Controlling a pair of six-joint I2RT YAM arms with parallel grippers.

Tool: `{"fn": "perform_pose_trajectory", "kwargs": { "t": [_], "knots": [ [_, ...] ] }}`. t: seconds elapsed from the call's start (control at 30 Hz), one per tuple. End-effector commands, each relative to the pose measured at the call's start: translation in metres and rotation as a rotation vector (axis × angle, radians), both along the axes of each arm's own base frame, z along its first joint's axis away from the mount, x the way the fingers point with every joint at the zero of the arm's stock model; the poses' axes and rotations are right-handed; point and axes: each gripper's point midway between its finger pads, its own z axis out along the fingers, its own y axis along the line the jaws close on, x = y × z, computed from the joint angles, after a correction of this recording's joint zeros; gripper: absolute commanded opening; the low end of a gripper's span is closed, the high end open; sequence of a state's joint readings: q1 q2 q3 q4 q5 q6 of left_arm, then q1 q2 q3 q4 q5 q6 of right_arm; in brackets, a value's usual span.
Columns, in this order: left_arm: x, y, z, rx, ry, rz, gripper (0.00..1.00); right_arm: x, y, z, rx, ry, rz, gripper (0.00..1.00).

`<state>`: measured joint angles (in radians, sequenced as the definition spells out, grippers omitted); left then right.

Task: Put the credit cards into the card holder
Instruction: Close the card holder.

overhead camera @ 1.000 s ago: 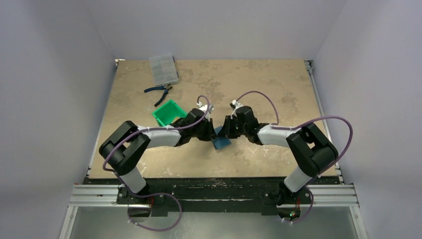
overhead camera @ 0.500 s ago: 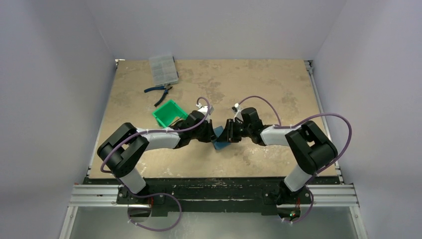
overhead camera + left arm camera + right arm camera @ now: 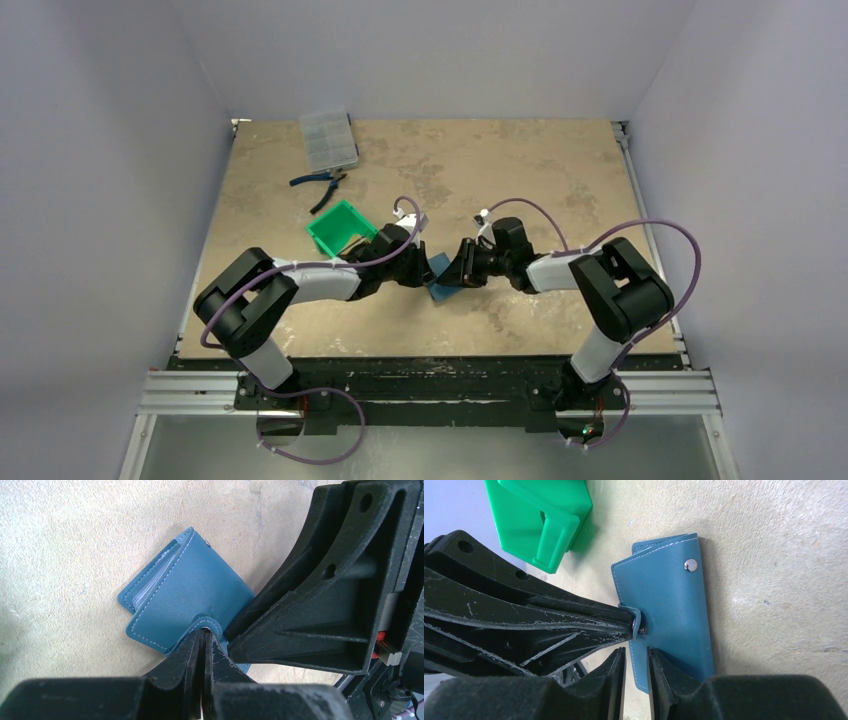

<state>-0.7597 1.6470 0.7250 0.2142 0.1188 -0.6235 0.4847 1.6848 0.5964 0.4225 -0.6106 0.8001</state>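
"Teal-blue stitched folding card holder (image 3: 669,605): where?"

"Folded, unclasped, pale edges in its fold, flat mid mottled tan surface (image 3: 520,170); grey walls (image 3: 120,150) around. Far-left clear compartment box (image 3: 328,138), green plastic tray (image 3: 338,228): contents unclear. The left tool (image 3: 202,634) pinches the holder's clasp tab (image 3: 638,622); the right tool (image 3: 636,665) is slightly spread at its corner."

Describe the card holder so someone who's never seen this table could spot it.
On the tan table, look where the left gripper and right gripper meet. The card holder lies there, right of the green tray: a folded teal-blue wallet with pale stitching and a silver snap.
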Motion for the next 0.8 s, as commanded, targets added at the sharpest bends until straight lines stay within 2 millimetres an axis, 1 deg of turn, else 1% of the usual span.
{"fn": "perform_pose_trajectory", "kwargs": {
  "t": [0.0, 0.07, 0.13, 0.17, 0.23, 0.33, 0.4, 0.43, 0.5, 0.67, 0.77],
  "knots": [
    [-0.059, 0.051, -0.064, 0.244, 0.219, -0.052, 0.0, 0.007, -0.005, -0.014, -0.041, 0.032, -0.042, 0.3],
    [-0.06, 0.052, -0.064, 0.244, 0.221, -0.051, 0.0, 0.009, -0.004, -0.014, -0.038, 0.037, -0.057, 0.26],
    [-0.06, 0.052, -0.064, 0.243, 0.22, -0.051, 0.0, 0.011, -0.004, -0.014, -0.023, 0.05, -0.074, 0.19],
    [-0.06, 0.053, -0.064, 0.244, 0.22, -0.053, 0.0, 0.013, -0.004, -0.012, -0.008, 0.052, -0.082, 0.18],
    [-0.06, 0.053, -0.064, 0.244, 0.218, -0.054, 0.0, 0.016, -0.003, -0.012, 0.0, 0.058, -0.09, 0.19],
    [-0.061, 0.054, -0.064, 0.245, 0.217, -0.055, 0.0, 0.019, -0.001, -0.009, 0.009, 0.056, -0.089, 0.24],
    [-0.061, 0.053, -0.064, 0.243, 0.22, -0.055, 0.0, 0.021, 0.0, -0.008, 0.012, 0.056, -0.09, 0.25],
    [-0.057, 0.049, -0.062, 0.225, 0.202, -0.055, 0.0, 0.022, 0.0, -0.007, 0.012, 0.053, -0.093, 0.26],
    [-0.055, 0.047, -0.061, 0.215, 0.195, -0.055, 0.0, 0.025, 0.0, -0.006, 0.009, 0.05, -0.097, 0.27],
    [-0.054, 0.045, -0.057, 0.203, 0.186, -0.061, 0.0, 0.03, 0.002, -0.003, 0.015, 0.05, -0.105, 0.26],
    [-0.053, 0.043, -0.053, 0.192, 0.171, -0.065, 0.0, 0.032, 0.003, -0.005, 0.012, 0.056, -0.105, 0.21]
  ]
}}
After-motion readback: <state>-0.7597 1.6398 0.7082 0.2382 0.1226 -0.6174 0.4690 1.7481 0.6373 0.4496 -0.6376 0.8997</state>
